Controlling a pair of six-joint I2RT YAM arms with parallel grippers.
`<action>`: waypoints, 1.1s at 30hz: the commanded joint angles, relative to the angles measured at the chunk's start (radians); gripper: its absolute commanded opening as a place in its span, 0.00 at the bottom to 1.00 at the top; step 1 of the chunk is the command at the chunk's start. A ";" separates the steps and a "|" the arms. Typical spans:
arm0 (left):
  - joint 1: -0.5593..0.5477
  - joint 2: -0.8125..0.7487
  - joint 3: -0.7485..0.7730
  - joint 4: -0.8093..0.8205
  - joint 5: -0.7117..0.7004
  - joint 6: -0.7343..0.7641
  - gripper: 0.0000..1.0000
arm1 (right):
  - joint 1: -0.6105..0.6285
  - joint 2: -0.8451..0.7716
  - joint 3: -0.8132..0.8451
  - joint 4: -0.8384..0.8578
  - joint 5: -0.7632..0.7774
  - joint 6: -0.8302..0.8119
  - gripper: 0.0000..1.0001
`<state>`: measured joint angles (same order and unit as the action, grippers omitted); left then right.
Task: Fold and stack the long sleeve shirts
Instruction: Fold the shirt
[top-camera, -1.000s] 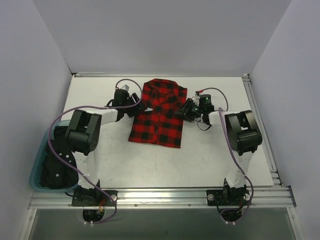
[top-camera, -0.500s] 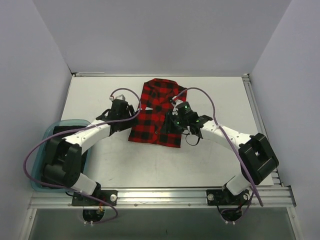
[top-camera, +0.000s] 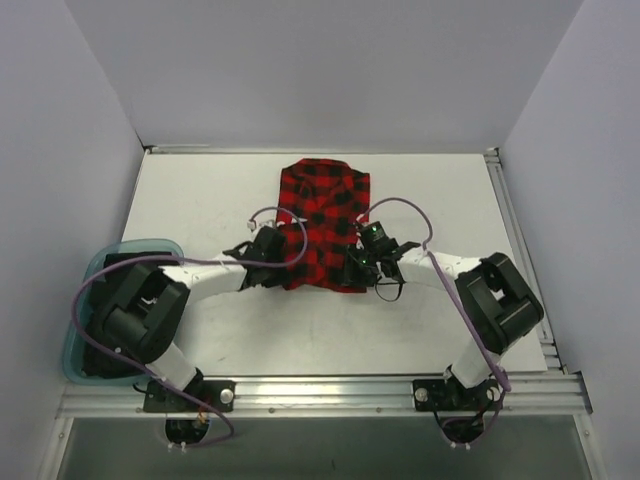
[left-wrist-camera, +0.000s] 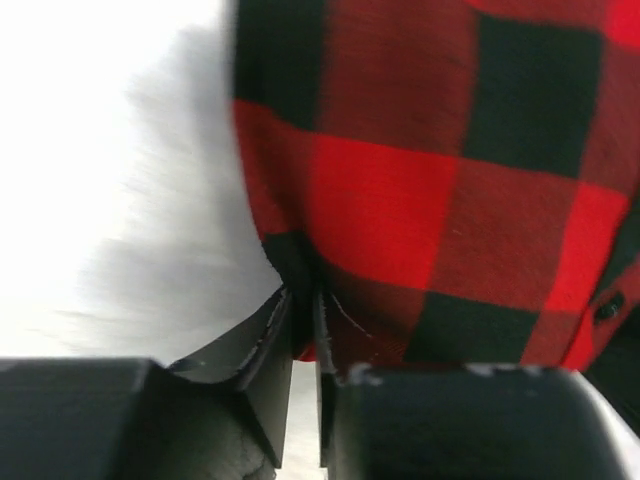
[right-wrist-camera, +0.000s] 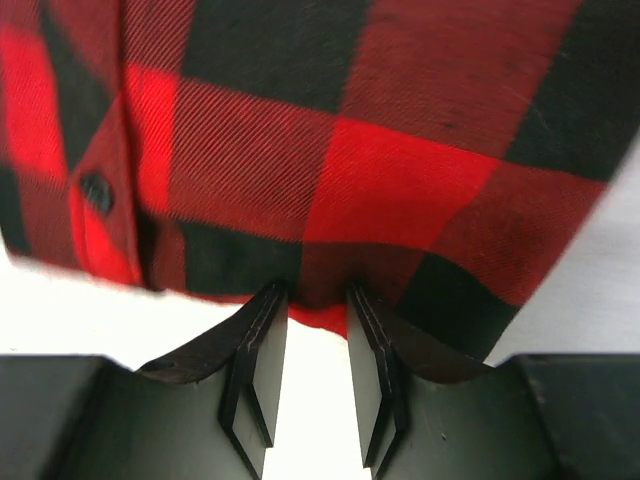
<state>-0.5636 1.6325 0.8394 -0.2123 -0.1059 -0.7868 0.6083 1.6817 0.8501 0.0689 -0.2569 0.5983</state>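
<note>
One long sleeve shirt (top-camera: 325, 220), red-and-black check, lies on the white table with its collar at the far end and its sides folded in. My left gripper (top-camera: 283, 280) is at the shirt's near left corner. In the left wrist view its jaws (left-wrist-camera: 303, 295) are almost together, with the edge of the shirt (left-wrist-camera: 420, 180) pinched between them. My right gripper (top-camera: 352, 278) is at the near right corner. In the right wrist view its jaws (right-wrist-camera: 317, 290) are still apart at the hem of the shirt (right-wrist-camera: 380, 180), and a button shows at the left.
A teal bin (top-camera: 85, 300) with dark cloth inside stands off the table's left edge, beside the left arm's base. A metal rail (top-camera: 515, 230) runs along the table's right side. Grey walls close in the back and both sides.
Both grippers have come down from the shirt's sides to its near hem corners. The left jaws have closed on the fabric, and the right jaws have narrowed slightly.
</note>
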 joint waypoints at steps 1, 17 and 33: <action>-0.142 0.038 -0.132 -0.064 0.081 -0.144 0.19 | -0.105 -0.019 -0.072 -0.049 0.042 -0.046 0.31; -0.475 -0.307 0.006 -0.323 -0.084 -0.129 0.86 | -0.317 -0.345 0.046 -0.350 0.120 -0.192 0.37; 0.050 -0.006 0.256 -0.197 0.014 0.095 0.75 | 0.061 -0.237 -0.023 -0.221 0.145 0.011 0.37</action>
<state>-0.5423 1.5394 1.0588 -0.4656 -0.1322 -0.7208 0.6510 1.3907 0.8486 -0.1722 -0.1375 0.5747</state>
